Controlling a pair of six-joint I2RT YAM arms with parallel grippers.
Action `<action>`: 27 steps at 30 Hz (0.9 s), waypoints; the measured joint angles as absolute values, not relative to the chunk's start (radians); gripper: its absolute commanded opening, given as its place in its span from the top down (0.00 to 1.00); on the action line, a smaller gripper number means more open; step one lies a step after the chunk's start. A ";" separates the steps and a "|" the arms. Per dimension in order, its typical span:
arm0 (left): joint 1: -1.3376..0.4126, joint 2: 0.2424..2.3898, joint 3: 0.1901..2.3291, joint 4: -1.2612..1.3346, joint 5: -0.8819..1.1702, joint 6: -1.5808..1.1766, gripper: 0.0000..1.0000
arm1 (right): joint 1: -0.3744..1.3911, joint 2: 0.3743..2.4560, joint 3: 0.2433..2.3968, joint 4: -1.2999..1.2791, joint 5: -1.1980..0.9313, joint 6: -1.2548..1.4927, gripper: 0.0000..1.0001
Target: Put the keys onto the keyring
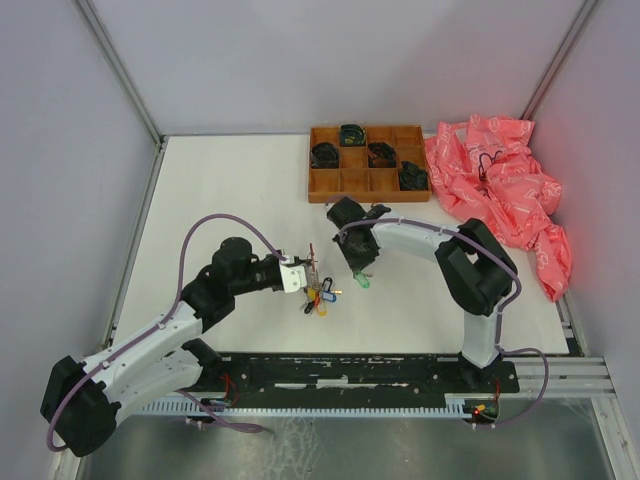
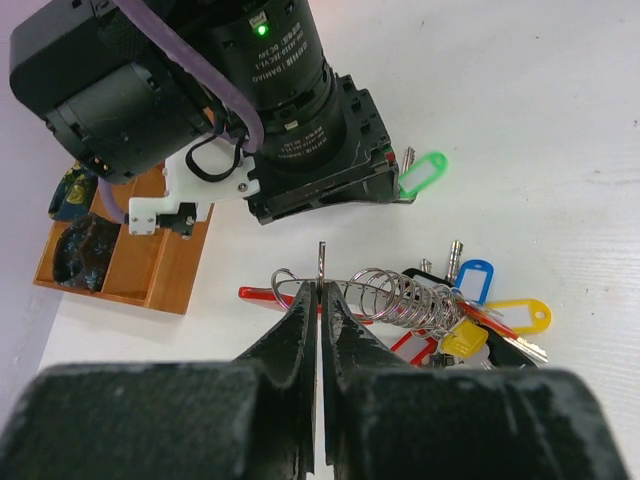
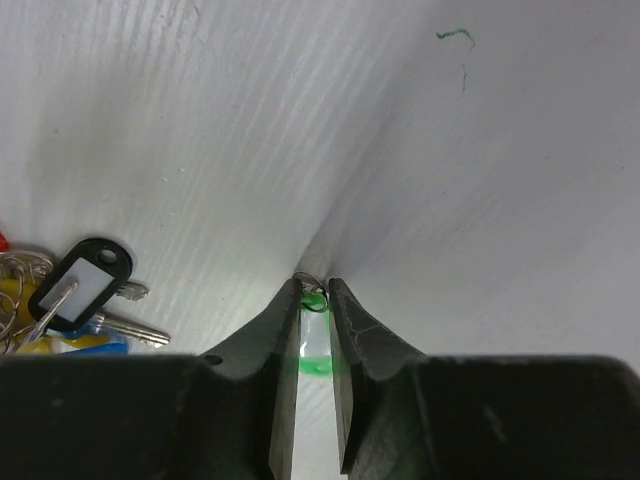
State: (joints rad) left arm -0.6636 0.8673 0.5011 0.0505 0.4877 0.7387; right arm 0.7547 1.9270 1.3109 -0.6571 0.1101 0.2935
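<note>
Fingers [image 2: 298,335] of my left gripper [image 2: 321,298] are pinched tight on the keyring [image 2: 400,295], holding its thin wire upright well above the table [image 2: 560,120]. The bunch of keys [image 2: 505,320] already on it, blue, yellow, red and black tags, trails to one side.

My right gripper [image 3: 315,295] is down at the table just beyond the bunch, with the green key [image 3: 313,345] between its fingers. Only a narrow gap separates them and the tag sits in it. Whether they are pressing the tag or merely flanking it, I cannot tell. The key's small silvery loop pokes out at the fingertips. This key is near the keyring but apart from it, not yet threaded.

By my reading, the step in hand is adding the green key, with my left side acting as the steady post. Next I need a sure hold on the tag with the loop free and facing the wire. Then I must bring that loop to the wire's open end and slide it along the coil. My left gripper has to keep the ring from turning. The loop is small and the wire thin, so alignment is the hard part.
</note>
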 measured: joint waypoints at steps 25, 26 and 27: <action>-0.664 0.872 0.501 0.044 0.488 0.739 0.97 | 0.661 1.848 1.177 -0.556 -0.070 0.421 0.66; -0.664 0.872 0.501 0.044 0.488 0.739 0.97 | 0.660 1.848 1.177 -0.554 -0.072 0.422 0.67; -0.664 0.872 0.501 0.043 0.488 0.739 0.97 | 0.659 1.847 1.175 -0.550 -0.077 0.424 0.68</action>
State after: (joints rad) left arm -0.6636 0.8722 0.5011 0.0433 0.4877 0.7391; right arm 0.6590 1.8469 1.1751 -0.5495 -0.0769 0.4240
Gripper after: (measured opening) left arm 0.043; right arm 0.341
